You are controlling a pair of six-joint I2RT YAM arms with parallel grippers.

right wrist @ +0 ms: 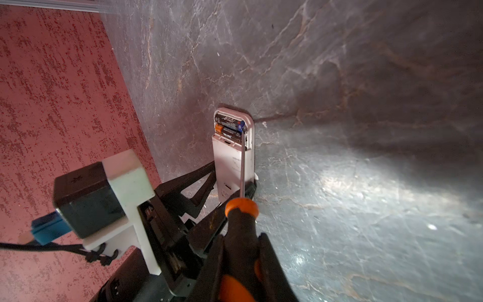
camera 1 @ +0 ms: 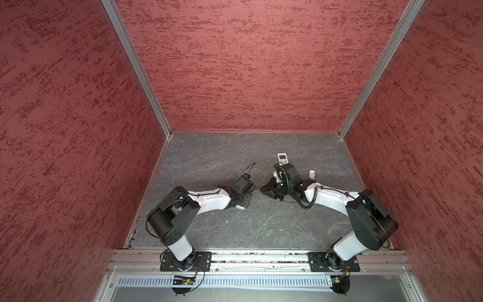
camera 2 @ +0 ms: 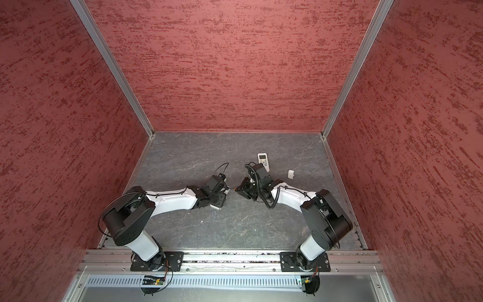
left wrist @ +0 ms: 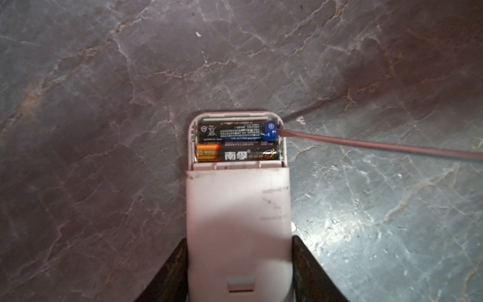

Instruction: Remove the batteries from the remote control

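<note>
Step in hand: prying out the first cell. The left gripper point(left wrist: 239, 264) is clamped across the body of the white plastic remote control point(left wrist: 237, 209). The remote is back-up, on or just over the grey marbled tabletop point(left wrist: 104, 104); we cannot tell which. Its cover is off.

Both slim cylindrical batteries point(left wrist: 230, 136) sit side by side in the open bay at the remote's free end. The black battery with the blue end point(left wrist: 235, 130) is outermost and the black battery with the orange end point(left wrist: 235, 154) is nearer the body.

The right gripper point(right wrist: 243, 258) is clenched on the orange-and-black-handled screwdriver point(right wrist: 241, 224). Its blade tip rests against the blue end, at the bay wall. We judge neither cell lifted yet.

Next move, as we see it: lever the tip under that end with a slow, small tilt while the left grip steadies the remote. Too much force could flick the cell away.

A second white remote with a display point(camera 1: 282, 157) and a small white cover point(camera 1: 311, 174) lie apart, farther back.
</note>
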